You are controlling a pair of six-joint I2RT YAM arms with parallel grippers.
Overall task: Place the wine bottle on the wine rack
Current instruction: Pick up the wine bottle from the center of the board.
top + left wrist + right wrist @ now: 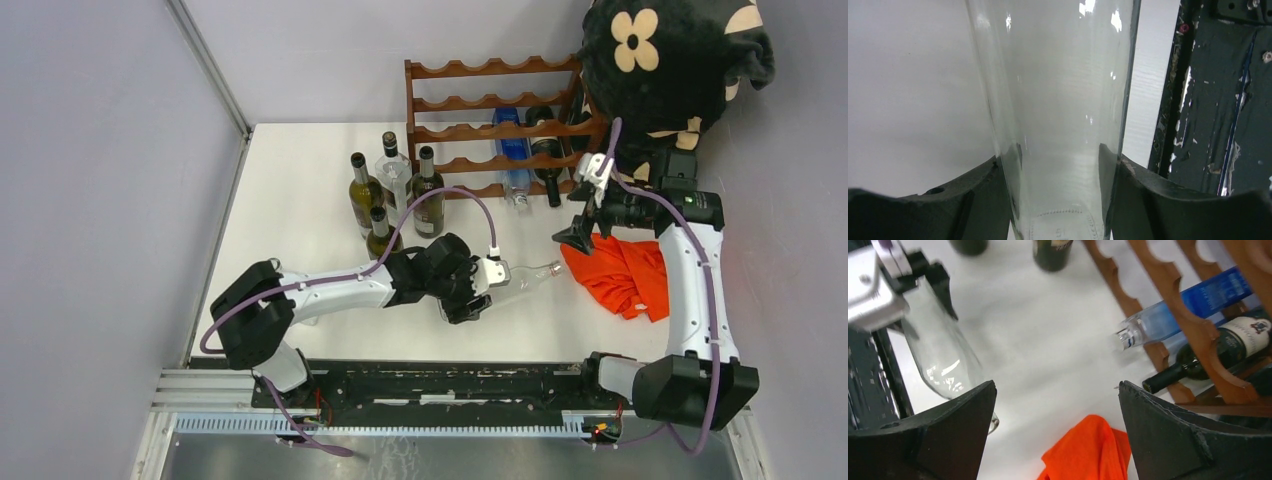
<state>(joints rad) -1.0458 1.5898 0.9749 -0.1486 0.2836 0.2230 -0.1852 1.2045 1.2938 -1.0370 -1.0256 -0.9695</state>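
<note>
My left gripper (478, 292) is shut on the base end of a clear glass wine bottle (525, 279) that lies on its side, neck pointing right toward the orange cloth. In the left wrist view the clear bottle (1058, 110) fills the gap between both fingers. The reddish-brown wine rack (495, 100) stands at the back, holding a blue-labelled clear bottle (513, 150) and a dark bottle (545, 150). My right gripper (580, 232) is open and empty, hovering between the rack and the cloth. The right wrist view shows the rack (1193, 325) and the clear bottle (943, 360).
Several upright dark and clear bottles (392, 190) stand left of the rack. An orange cloth (625, 275) lies at the right, also in the right wrist view (1088, 450). A black floral plush item (670, 60) sits at the back right. The black base rail (440, 385) runs along the near edge.
</note>
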